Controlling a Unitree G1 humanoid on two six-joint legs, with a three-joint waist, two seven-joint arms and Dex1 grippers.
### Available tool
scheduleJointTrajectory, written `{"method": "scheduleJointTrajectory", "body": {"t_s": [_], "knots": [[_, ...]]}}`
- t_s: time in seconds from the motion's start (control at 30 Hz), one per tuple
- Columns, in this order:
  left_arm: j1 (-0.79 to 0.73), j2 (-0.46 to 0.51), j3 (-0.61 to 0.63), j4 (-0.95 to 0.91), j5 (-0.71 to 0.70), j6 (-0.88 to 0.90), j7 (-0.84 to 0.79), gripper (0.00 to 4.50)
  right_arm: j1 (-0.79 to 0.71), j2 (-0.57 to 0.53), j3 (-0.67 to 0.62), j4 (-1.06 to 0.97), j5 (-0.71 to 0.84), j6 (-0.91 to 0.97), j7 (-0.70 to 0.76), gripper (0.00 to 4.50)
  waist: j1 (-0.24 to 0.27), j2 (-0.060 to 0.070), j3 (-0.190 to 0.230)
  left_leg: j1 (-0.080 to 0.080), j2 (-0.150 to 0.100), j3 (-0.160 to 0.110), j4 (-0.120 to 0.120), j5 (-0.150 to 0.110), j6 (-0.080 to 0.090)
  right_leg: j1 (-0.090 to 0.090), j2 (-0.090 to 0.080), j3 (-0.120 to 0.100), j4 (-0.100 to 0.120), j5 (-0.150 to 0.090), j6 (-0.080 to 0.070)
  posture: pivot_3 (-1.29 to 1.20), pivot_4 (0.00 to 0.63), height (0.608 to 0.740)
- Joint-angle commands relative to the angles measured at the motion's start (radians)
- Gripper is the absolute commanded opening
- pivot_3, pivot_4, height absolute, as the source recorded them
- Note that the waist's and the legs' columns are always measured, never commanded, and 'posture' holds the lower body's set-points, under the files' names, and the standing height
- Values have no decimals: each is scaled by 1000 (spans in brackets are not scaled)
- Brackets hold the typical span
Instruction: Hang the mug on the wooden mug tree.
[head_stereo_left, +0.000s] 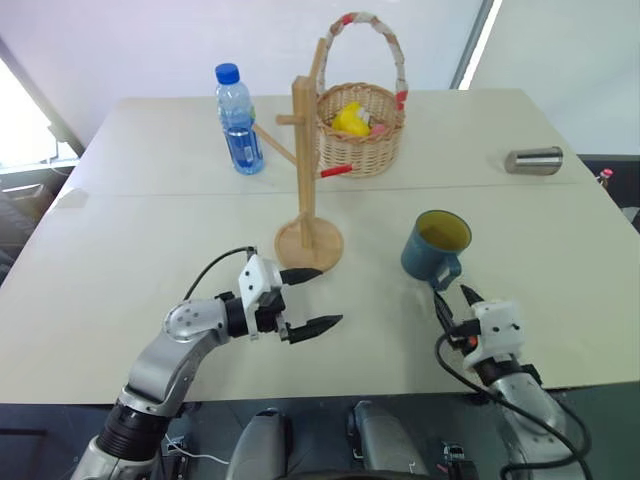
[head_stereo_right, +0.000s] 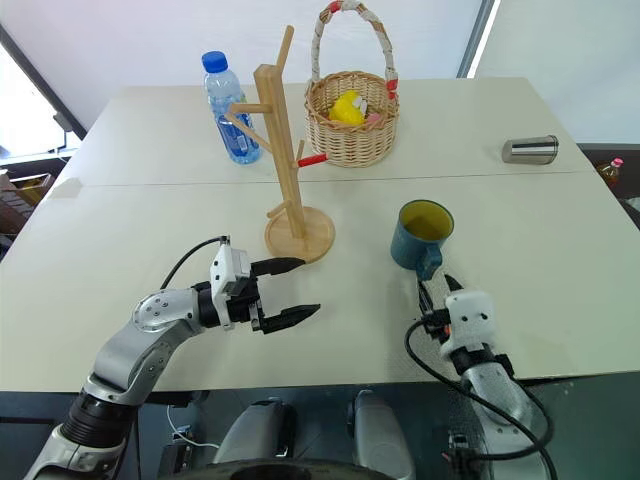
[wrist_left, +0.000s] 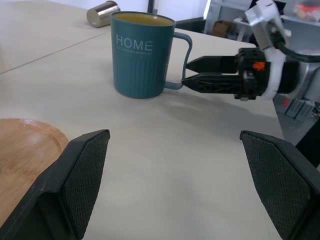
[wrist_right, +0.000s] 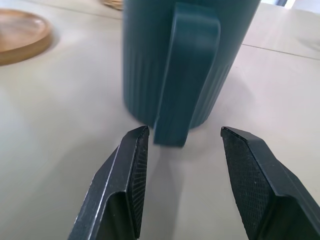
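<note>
Nothing hangs yet: mug (head_stereo_left: 437, 246) stands mid-table beside the wooden mug tree (head_stereo_left: 307, 170); my right gripper (wrist_right: 185, 145), spread, straddles its handle ungrasped.

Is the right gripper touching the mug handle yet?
Apart. In the right wrist view the right gripper has its two fingers open on either side of the handle of the mug, with bare table showing between each finger and the handle.
</note>
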Motion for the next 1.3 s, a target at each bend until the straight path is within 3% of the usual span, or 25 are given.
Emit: {"method": "scheduleJointTrajectory", "body": {"t_s": [0.03, 0.1, 0.2, 0.5, 0.77, 1.3], "knots": [[-12, 4, 3, -14, -3, -9, -10, 4500, 45, -23, -23, -55, 39, -41, 51, 2102, -1, 0, 0, 0, 0, 0, 0, 0, 0, 0, 0, 0, 0, 0, 0, 0, 150, 740], [-14, 4, 4, -13, -5, -8, -12, 4500, 59, -38, -11, -62, 61, -40, 88, 1536, -4, 0, 0, 1, 0, 0, 0, 0, 0, 0, 0, 0, 0, 0, 0, 0, 150, 740], [-17, 2, 3, -15, -6, -6, -14, 4500, 51, -44, 26, -73, 78, -34, 122, 43, -4, 0, 0, 1, 0, 0, 0, 0, 0, 0, 0, 0, 1, 0, 0, 0, 150, 740], [-30, 9, 7, -52, -44, 22, -40, 4500, -83, -19, 76, -16, 20, 10, 68, 43, -1, 0, 0, 1, 0, 0, 1, 0, 0, 0, 0, 0, 1, 0, 0, 0, 150, 740], [-36, 19, 4, -55, -35, 28, -38, 4500, -152, 0, 34, 35, 14, 13, 4, 43, -1, 0, 0, 1, 0, 0, 1, 0, 0, 0, 0, 0, 1, 0, 0, 0, 150, 740], [-28, 10, -5, -51, -24, 17, -31, 4500, -153, -12, -35, 62, -38, 13, -68, 43, -2, 0, 0, 1, 0, 0, 1, 0, 0, 0, 0, 0, 2, 0, 0, 0, 150, 740]]}}
